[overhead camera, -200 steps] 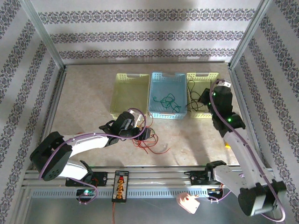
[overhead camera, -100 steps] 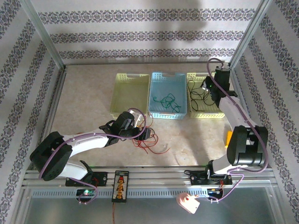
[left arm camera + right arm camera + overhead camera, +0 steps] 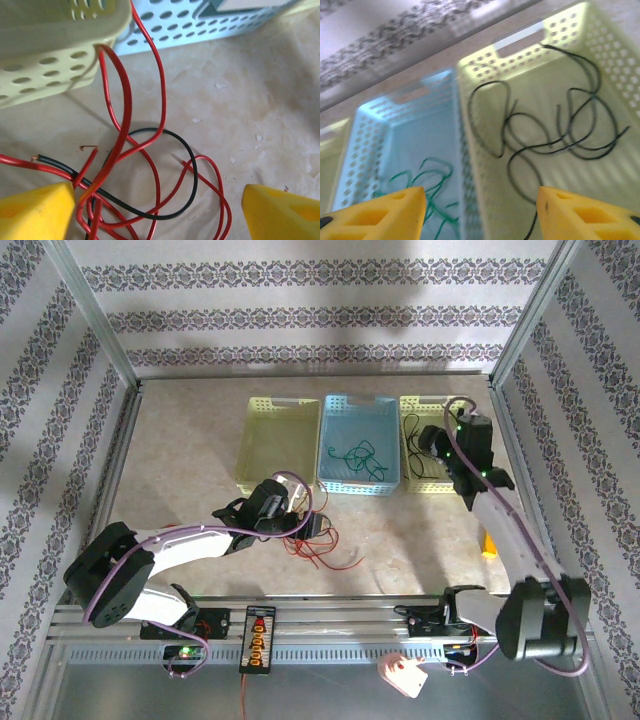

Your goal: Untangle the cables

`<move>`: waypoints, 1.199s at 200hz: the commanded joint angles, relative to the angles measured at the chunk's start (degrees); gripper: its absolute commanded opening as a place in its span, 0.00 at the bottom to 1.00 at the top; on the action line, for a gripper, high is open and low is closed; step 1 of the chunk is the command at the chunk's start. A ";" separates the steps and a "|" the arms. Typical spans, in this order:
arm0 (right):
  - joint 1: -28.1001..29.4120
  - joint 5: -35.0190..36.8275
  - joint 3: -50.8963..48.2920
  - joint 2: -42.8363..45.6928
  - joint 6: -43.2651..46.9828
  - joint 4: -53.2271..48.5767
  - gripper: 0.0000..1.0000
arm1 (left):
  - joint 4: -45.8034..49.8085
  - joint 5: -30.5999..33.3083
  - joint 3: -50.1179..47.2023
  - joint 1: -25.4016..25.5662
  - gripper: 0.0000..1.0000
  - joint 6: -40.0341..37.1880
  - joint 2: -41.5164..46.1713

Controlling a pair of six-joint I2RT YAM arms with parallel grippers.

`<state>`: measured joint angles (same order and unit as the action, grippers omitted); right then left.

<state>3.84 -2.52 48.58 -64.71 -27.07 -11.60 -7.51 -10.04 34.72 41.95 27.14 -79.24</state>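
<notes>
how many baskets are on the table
3, side by side: left basket, yellow and empty; middle basket, blue, with the green cable; right basket, yellow, with a black cable.
</notes>
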 commanded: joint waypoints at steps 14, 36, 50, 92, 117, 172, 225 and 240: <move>11.02 -9.15 -6.67 5.78 0.50 -3.12 0.60 | -3.40 5.70 -2.23 0.67 0.87 2.90 4.91; 25.25 -10.53 -9.07 5.24 2.44 -2.71 0.60 | -1.99 9.20 -3.08 0.38 0.88 4.33 8.06; 32.92 -10.86 -9.40 2.54 3.59 -1.91 0.60 | 0.39 12.10 -3.72 -0.13 0.88 6.01 10.18; 42.55 -11.41 -2.84 -10.23 11.32 -5.07 0.59 | 6.12 16.11 -9.02 -6.03 0.88 13.73 17.31; 42.74 -8.23 -0.49 -16.09 11.23 -5.46 0.59 | 9.78 17.74 -10.03 -6.80 0.88 13.94 19.86; 43.39 0.70 5.78 -28.19 10.76 -8.98 0.56 | 10.31 16.30 -9.63 -6.80 0.87 11.15 18.17; 45.03 10.29 7.19 -34.70 9.38 -11.08 0.51 | 7.75 14.24 -8.35 -6.50 0.87 10.22 14.86; 45.03 11.78 7.06 -35.88 9.05 -11.04 0.48 | 7.10 13.85 -8.35 -6.42 0.87 10.17 14.35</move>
<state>48.36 2.81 54.63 -98.83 -17.45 -20.40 1.02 4.78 24.88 35.51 38.59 -64.18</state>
